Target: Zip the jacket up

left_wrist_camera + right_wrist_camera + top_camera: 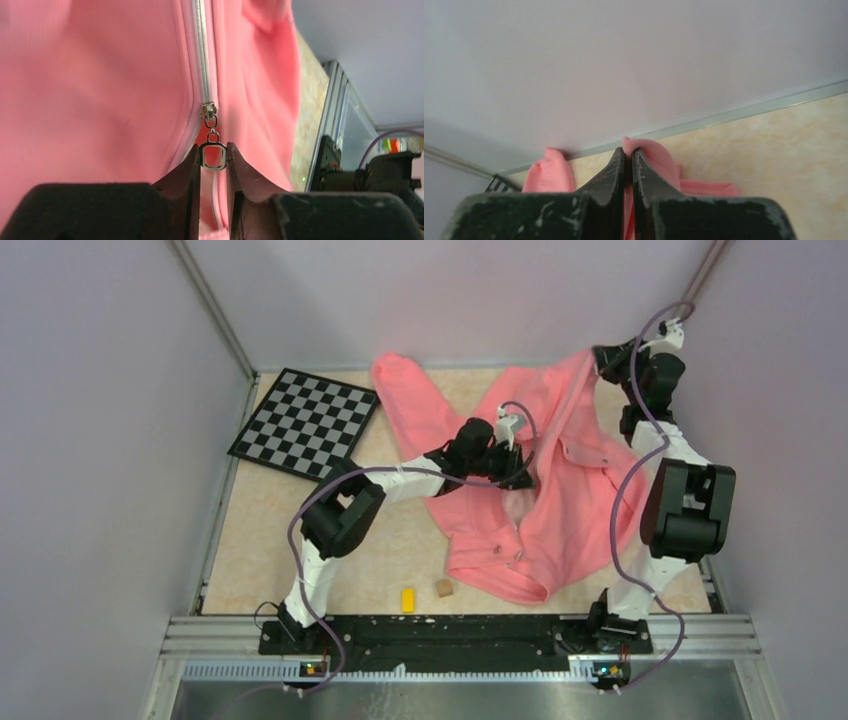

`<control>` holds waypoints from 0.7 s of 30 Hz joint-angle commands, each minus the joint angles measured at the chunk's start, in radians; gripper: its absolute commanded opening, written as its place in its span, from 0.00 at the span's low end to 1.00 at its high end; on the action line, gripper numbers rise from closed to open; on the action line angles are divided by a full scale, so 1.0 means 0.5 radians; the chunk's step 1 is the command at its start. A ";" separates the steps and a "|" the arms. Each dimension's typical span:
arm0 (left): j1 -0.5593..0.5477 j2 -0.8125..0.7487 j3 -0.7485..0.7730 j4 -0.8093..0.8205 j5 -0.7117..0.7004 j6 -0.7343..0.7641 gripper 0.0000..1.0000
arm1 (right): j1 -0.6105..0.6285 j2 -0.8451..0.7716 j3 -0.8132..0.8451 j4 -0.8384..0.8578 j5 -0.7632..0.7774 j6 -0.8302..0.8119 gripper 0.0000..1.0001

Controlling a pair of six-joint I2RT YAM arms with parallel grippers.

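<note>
Between the fingers of our left gripper (214, 153) we pinch the small metal zipper pull (213, 145). Our right gripper (629, 154) is clamped tight on a fold of the jacket (570, 510) and holds its far edge raised near the back wall. The rest lies crumpled on the table (255, 550), right of centre.

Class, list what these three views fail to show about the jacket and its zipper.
- Top view: the left gripper covers the zipper pull on the jacket.
- Left wrist view: the zipper runs off the top edge; its end is unseen.
- Right wrist view: the right gripper hides which jacket part it pinches.
</note>
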 commanded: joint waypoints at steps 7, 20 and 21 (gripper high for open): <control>-0.192 -0.185 -0.245 -0.316 0.226 0.087 0.00 | -0.264 0.304 0.504 0.043 0.214 -0.174 0.00; -0.314 -0.417 -0.537 -0.684 0.302 0.274 0.00 | -0.279 0.703 0.845 -0.108 0.240 -0.260 0.00; -0.323 -0.442 -0.550 -0.735 0.299 0.298 0.00 | -0.279 0.711 0.857 -0.123 0.247 -0.262 0.00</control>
